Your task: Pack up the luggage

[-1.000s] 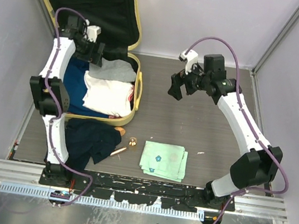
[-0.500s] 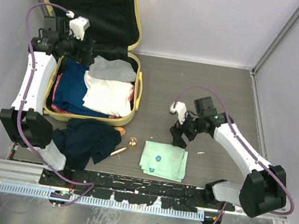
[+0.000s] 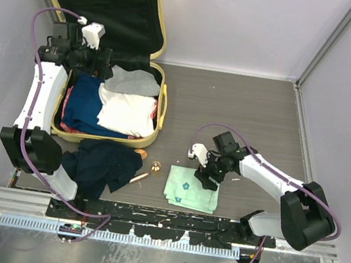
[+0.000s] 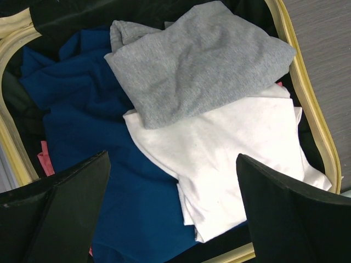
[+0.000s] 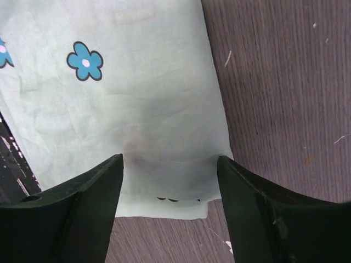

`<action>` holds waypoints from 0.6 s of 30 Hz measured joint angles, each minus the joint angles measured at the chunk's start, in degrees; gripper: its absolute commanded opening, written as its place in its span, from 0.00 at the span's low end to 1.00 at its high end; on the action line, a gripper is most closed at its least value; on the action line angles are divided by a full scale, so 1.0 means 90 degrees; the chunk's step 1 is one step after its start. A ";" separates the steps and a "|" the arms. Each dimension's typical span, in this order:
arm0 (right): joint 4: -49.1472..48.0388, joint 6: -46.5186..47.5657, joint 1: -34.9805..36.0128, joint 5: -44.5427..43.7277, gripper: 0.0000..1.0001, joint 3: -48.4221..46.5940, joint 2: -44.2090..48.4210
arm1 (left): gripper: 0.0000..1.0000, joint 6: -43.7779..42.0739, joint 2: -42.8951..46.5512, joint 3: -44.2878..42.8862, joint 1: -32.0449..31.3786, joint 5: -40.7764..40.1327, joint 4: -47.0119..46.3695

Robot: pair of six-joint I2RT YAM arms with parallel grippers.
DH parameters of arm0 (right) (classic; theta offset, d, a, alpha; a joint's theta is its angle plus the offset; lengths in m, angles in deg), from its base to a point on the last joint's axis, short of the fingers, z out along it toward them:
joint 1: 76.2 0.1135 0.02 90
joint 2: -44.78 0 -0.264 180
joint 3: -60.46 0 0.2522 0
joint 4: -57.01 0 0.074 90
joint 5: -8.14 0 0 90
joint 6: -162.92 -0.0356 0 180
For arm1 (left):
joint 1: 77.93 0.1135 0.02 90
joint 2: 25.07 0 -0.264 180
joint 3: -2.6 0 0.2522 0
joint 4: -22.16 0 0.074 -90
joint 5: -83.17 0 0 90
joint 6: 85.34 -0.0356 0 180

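Luggage point(image 3: 102, 1) open at the desk's point(image 3: 244, 115) far left, lid raised, left tool point(image 3: 103, 61) above its clothes, right tool point(image 3: 208, 176) low at a green flowered cloth point(image 3: 186, 189), left wrist view, left tool point(image 4: 173, 181) spread wide over grey top point(image 4: 197, 60), white shirt point(image 4: 230, 148), blue garment point(image 4: 82, 109), right wrist view, right tool point(image 5: 170, 175) parted astride the cloth's point(image 5: 137, 87) edge

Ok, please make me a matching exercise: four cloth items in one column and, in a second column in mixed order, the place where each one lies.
Items
1. grey top
2. white top
3. blue garment
4. green cloth

Places
A. on the table, below the right gripper
B. in the luggage, uppermost, at the far end
C. in the luggage, right part, its far edge under another garment
D. in the luggage, left part, lowest of the three

Pairs: 1-B, 2-C, 3-D, 4-A
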 measured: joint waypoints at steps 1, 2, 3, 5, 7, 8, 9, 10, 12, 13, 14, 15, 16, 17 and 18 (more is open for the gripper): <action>-0.0044 0.0056 -0.0002 -0.0027 0.66 0.0022 -0.0051 | 0.98 0.0007 0.0002 0.0000 -0.0002 0.0000 0.0000; -0.0070 0.0100 -0.0002 -0.0061 0.63 0.0051 -0.0073 | 0.98 0.0024 0.0005 0.0002 -0.0002 0.0000 0.0000; -0.0085 0.0134 -0.0002 -0.0080 0.60 0.0090 -0.0073 | 0.98 0.0049 0.0005 0.0002 -0.0005 0.0000 0.0000; -0.0080 0.0192 -0.0002 -0.0109 0.46 0.0138 -0.0070 | 0.98 0.0085 0.0005 0.0002 -0.0007 -0.0002 -0.0007; -0.0053 0.0248 -0.0002 -0.0126 0.35 0.0165 -0.0070 | 0.98 0.0119 0.0005 0.0005 -0.0010 -0.0002 -0.0041; -0.0036 0.0257 -0.0002 -0.0134 0.30 0.0168 -0.0070 | 0.98 0.0136 0.0005 0.0007 -0.0019 -0.0002 -0.0073; -0.0032 0.0257 -0.0002 -0.0141 0.24 0.0170 -0.0068 | 0.98 0.0160 0.0005 0.0007 -0.0029 -0.0005 -0.0112; -0.0029 0.0250 -0.0002 -0.0168 0.17 0.0177 -0.0053 | 0.98 0.0185 0.0005 0.0007 -0.0034 -0.0002 -0.0143; -0.0005 0.0250 -0.0005 -0.0231 0.05 0.0199 -0.0005 | 0.98 0.0255 0.0005 0.0007 -0.0058 -0.0005 -0.0199; 0.0015 0.0257 -0.0012 -0.0255 0.01 0.0199 0.0029 | 0.98 0.0279 0.0005 0.0010 -0.0083 -0.0007 -0.0236; 0.0046 0.0248 -0.0049 -0.0291 0.01 0.0199 0.0073 | 0.98 0.0289 0.0005 0.0010 -0.0102 -0.0007 -0.0257; 0.0080 0.0250 -0.0075 -0.0316 0.01 0.0199 0.0117 | 0.98 0.0289 0.0005 0.0017 -0.0134 0.0002 -0.0279; 0.0119 0.0253 -0.0119 -0.0347 0.01 0.0199 0.0165 | 0.98 0.0284 0.0010 0.0039 -0.0189 0.0024 -0.0308; 0.0163 0.0265 -0.0175 -0.0376 0.01 0.0194 0.0209 | 0.98 0.0274 0.0017 0.0061 -0.0236 0.0053 -0.0333; 0.0216 0.0287 -0.0245 -0.0418 0.01 0.0185 0.0260 | 0.98 0.0262 0.0019 0.0092 -0.0308 0.0114 -0.0357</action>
